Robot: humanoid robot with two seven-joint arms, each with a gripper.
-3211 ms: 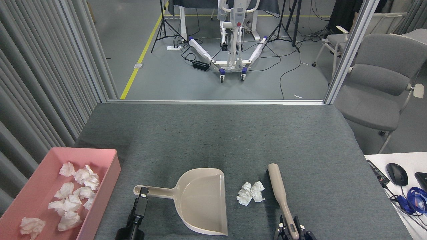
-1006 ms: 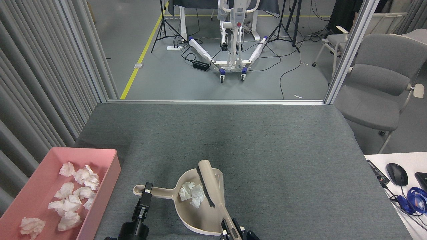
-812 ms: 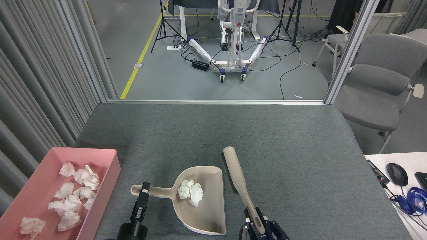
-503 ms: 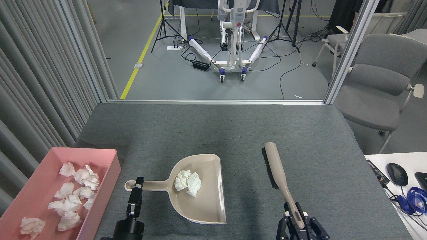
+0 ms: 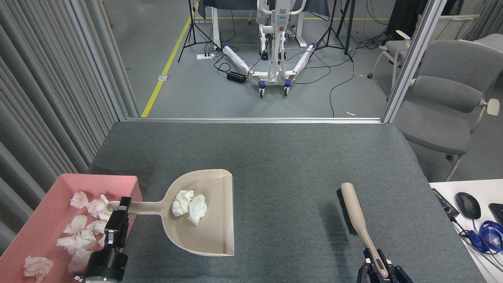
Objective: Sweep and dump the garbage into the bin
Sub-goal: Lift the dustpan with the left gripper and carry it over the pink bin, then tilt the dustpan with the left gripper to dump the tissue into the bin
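Our left end effector (image 5: 120,210) pinches the end of the beige dustpan's (image 5: 202,220) handle, its fingers pressed together on it. The handle end sits over the right wall of the pink bin (image 5: 131,184); the scoop lies out over the grey bench (image 5: 283,157), toward its near left corner, open mouth facing right. Whether the scoop touches the bench we cannot tell.

Two wads of garbage (image 5: 189,203), crumpled white tissue, rest touching each other in the scoop, close to where the handle joins. More tissue wads (image 5: 84,232) lie loose in the bin, which sits at the near left corner of the bench, just beside the dustpan.

Our right end effector (image 5: 383,273) is pressed together on the handle of the brush (image 5: 353,214) at the near edge of the bench, right of centre. The brush points away from us, bristles facing left, well apart from the dustpan. It casts a shadow on the bench to its left.

Beyond the right edge of the bench, a white desk (image 5: 444,188) carries a black mouse (image 5: 467,205).
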